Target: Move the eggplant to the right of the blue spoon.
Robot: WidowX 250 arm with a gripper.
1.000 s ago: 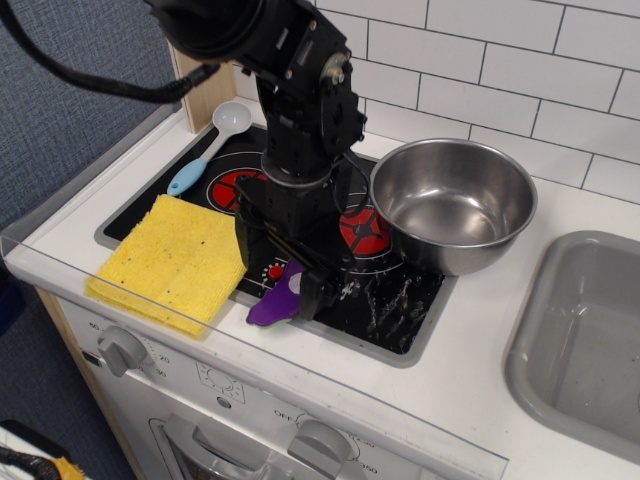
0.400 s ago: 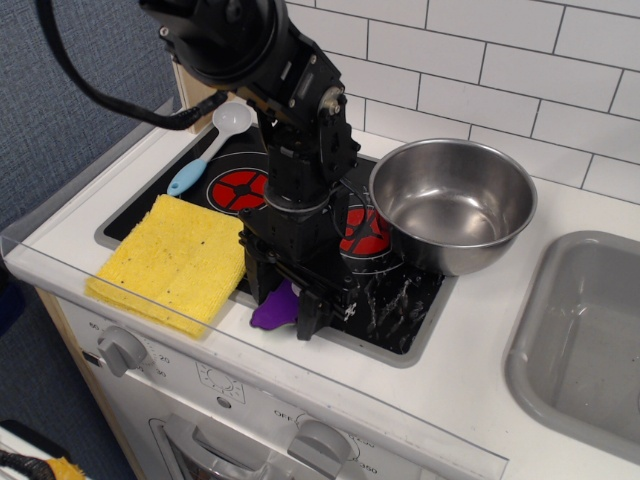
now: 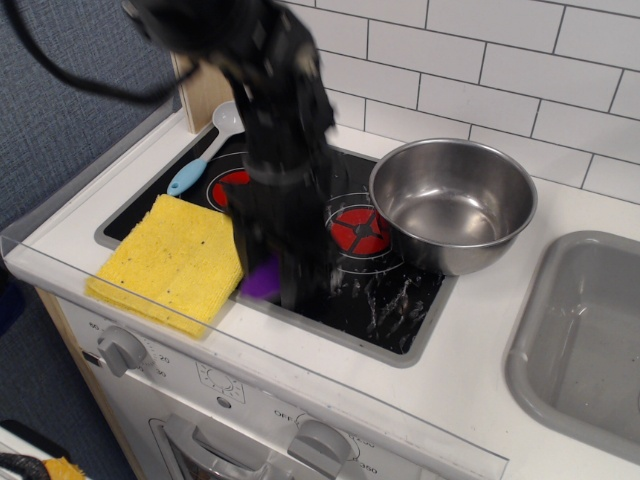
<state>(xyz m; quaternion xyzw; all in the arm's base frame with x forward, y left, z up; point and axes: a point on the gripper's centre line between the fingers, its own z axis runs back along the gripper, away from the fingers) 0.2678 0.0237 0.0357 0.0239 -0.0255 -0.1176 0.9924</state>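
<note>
White-tiled wall behind table (image 3: 470,350); blurred gripper (image 3: 275,285), closure unclear, over eggplant (image 3: 263,279) near front edge; blue spoon (image 3: 205,155) far-left, placement pending.

Legible markings on the oven's dial panel, such as OFF.

Blurred black arm (image 3: 275,130) reaches down, claw (image 3: 275,275) state unclear.

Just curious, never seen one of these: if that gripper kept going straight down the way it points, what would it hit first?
Probably the black stovetop, with the eggplant partly visible at the blurred gripper. Motion blur hides the jaws.
</note>
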